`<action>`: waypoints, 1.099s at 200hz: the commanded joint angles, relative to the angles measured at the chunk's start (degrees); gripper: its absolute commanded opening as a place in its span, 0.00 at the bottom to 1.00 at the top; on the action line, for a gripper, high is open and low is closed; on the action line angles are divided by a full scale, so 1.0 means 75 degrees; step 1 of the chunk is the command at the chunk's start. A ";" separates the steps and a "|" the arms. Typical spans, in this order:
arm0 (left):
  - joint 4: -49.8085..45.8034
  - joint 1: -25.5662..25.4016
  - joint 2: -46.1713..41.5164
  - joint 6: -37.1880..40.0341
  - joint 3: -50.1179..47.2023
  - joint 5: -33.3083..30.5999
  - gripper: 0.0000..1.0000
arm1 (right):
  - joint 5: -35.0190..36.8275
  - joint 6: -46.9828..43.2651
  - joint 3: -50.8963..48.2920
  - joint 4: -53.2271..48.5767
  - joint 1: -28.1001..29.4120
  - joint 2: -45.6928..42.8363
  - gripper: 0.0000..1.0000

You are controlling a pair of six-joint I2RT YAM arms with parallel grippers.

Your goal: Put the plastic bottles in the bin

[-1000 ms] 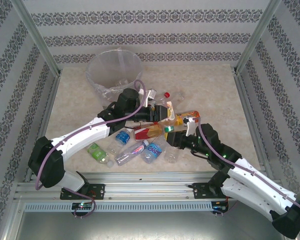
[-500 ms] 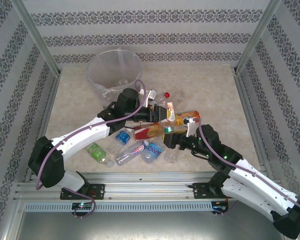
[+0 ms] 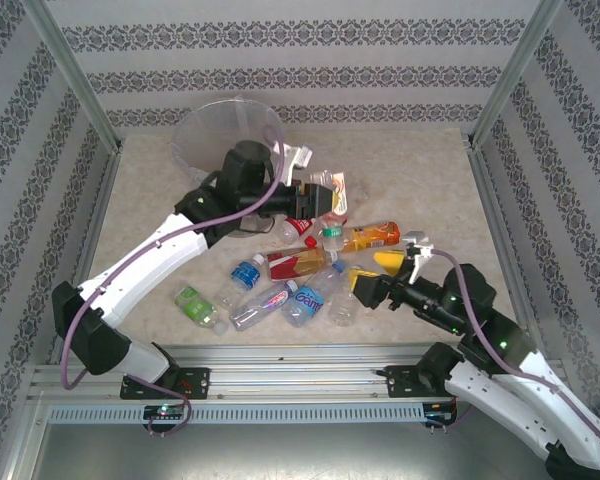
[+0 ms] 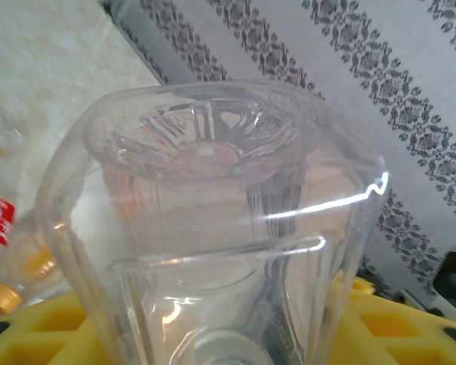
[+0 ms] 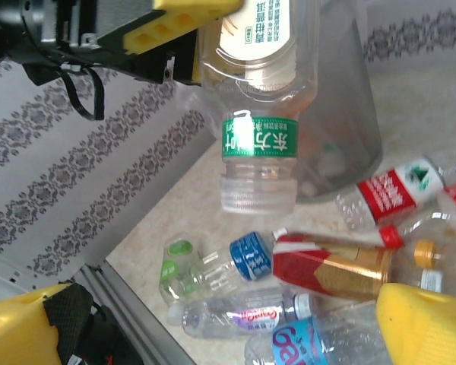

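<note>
My left gripper (image 3: 318, 192) is raised over the pile, shut on a clear plastic bottle (image 3: 332, 200). In the right wrist view that bottle (image 5: 258, 114) hangs cap down with a green band, just in front of the grey bin (image 5: 353, 114). Its ribbed base (image 4: 205, 144) faces the left wrist camera, between the yellow fingers (image 4: 30, 334). The bin (image 3: 215, 135) stands at the back left, partly behind the left arm. Several bottles lie below: a red-and-gold one (image 3: 298, 263), an orange one (image 3: 370, 237), a blue-labelled one (image 3: 246, 272). My right gripper (image 3: 372, 275) hovers open and holds nothing.
A crushed green bottle (image 5: 178, 270), a pink-labelled bottle (image 5: 251, 315) and a blue-labelled one (image 5: 304, 346) lie near the table's front rail (image 3: 280, 350). Patterned walls close the left, back and right sides. Bare tabletop (image 3: 430, 190) lies at the back right.
My left arm has lifted the clear bottle off the pile, up and back toward the bin. My right arm has risen and moved slightly to the right.
</note>
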 commanded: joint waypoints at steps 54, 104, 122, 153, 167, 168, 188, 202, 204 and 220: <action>-0.4728 0.0791 0.1728 0.1808 0.4357 -0.2257 0.57 | 0.0608 -0.1883 0.1745 -0.0657 0.0092 0.0216 0.98; -0.6177 0.1851 0.2707 0.2003 0.6471 -0.2613 0.57 | 0.0434 -0.2592 0.3246 -0.1773 0.0084 0.1199 0.98; -0.6598 0.2209 0.3238 0.2040 0.7406 -0.2625 0.57 | 0.0576 -0.2774 0.3510 -0.2055 0.0090 0.1391 0.98; -0.6860 0.2764 0.3906 0.1943 0.8426 -0.2448 0.56 | 0.0585 -0.2825 0.3624 -0.2288 0.0087 0.1539 0.98; -0.6790 0.2967 0.4015 0.1905 0.8425 -0.2422 0.56 | 0.0616 -0.2815 0.3545 -0.2333 0.0083 0.1538 0.98; -0.6790 0.2975 0.4023 0.1902 0.8425 -0.2430 0.56 | 0.0618 -0.2812 0.3536 -0.2335 0.0088 0.1534 0.98; -0.6774 0.3088 0.4208 0.2015 0.8425 -0.2702 0.56 | 0.0693 -0.2769 0.3402 -0.2360 0.0086 0.1517 0.98; -0.6823 0.3111 0.4326 0.2184 0.8425 -0.3011 0.56 | 0.0706 -0.2732 0.3300 -0.2355 0.0090 0.1489 0.98; -0.6830 0.3106 0.4348 0.2220 0.8425 -0.3085 0.56 | 0.0703 -0.2719 0.3289 -0.2350 0.0089 0.1484 0.98; -0.6894 0.3112 0.4486 0.2500 0.8415 -0.3535 0.56 | 0.0678 -0.2661 0.3193 -0.2325 0.0090 0.1441 0.98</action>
